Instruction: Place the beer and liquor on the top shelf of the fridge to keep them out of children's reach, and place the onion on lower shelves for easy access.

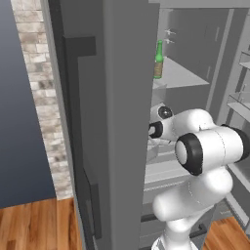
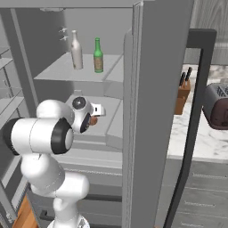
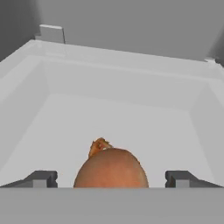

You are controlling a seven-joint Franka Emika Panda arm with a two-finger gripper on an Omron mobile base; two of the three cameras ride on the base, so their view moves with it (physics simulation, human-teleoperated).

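Hand view showed the pincer (image 3: 112, 178) spread wide, its two dark fingertips (image 3: 43, 178) standing clear on either side of the small round orange-brown onion (image 3: 111, 168), which sat between them with a visible gap at each flank, so nothing was gripped. The onion lay on a pale-grey lower shelf (image 3: 131, 127) with raised walls around it (a shallow tray, by the look). Judging from this, a careless pull-back could clip the onion and roll it forward, since it is round and unheld. Above the pincer, on the top shelf (image 2: 58, 71), stood the slim green glass beer bottle (image 2: 98, 55) and, just beside it, the stout whitish liquor bottle (image 2: 76, 50). Around all this stood the tall grey fridge (image 1: 122, 122), doors open.
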